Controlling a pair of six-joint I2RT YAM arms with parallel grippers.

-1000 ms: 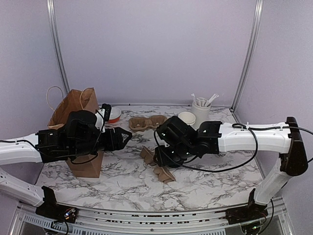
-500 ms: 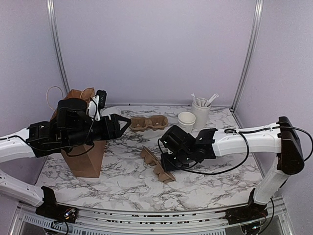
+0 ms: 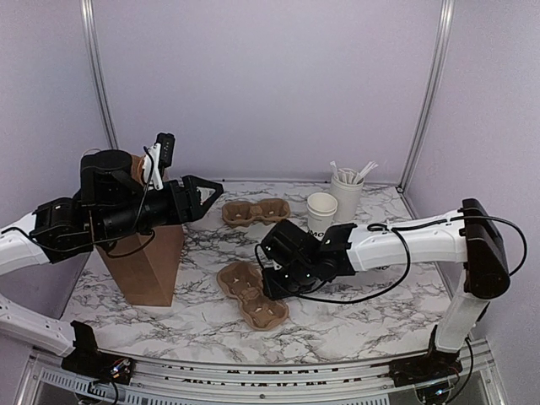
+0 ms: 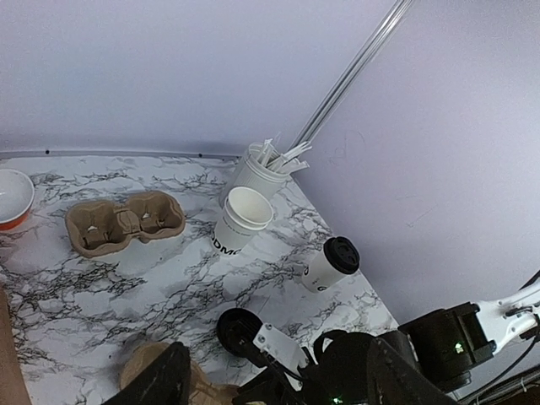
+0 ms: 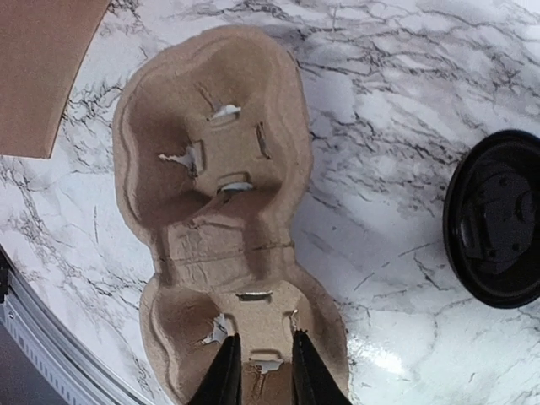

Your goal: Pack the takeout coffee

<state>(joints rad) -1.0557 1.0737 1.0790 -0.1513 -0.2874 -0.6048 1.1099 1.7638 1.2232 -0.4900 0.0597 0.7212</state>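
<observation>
The white paper cup (image 3: pixel 321 211) with dark block lettering near its base stands open at the back right; it also shows in the left wrist view (image 4: pixel 240 221). A loose round black lid (image 5: pixel 498 229) lies on the marble right of the near carrier, and shows in the left wrist view (image 4: pixel 239 333). A second white cup with a black lid on it (image 4: pixel 331 264) stands further right. My right gripper (image 3: pixel 274 283) (image 5: pixel 261 375) is down on the near brown cup carrier (image 3: pixel 251 294) (image 5: pixel 224 219), jaws open narrowly over one of its cup hollows. My left gripper (image 3: pixel 202 190) (image 4: pixel 278 388) is open and empty, raised above the table.
A brown paper bag (image 3: pixel 139 261) stands at the left under my left arm. A second cup carrier (image 3: pixel 253 211) lies at the back. The white cup of stirrers (image 3: pixel 346 192) stands behind the lettered cup. An orange-rimmed bowl (image 4: pixel 13 196) sits at the back left.
My left arm has risen above the paper bag. My right gripper has moved left and down, and the near carrier, earlier tipped on edge, now lies flat.
</observation>
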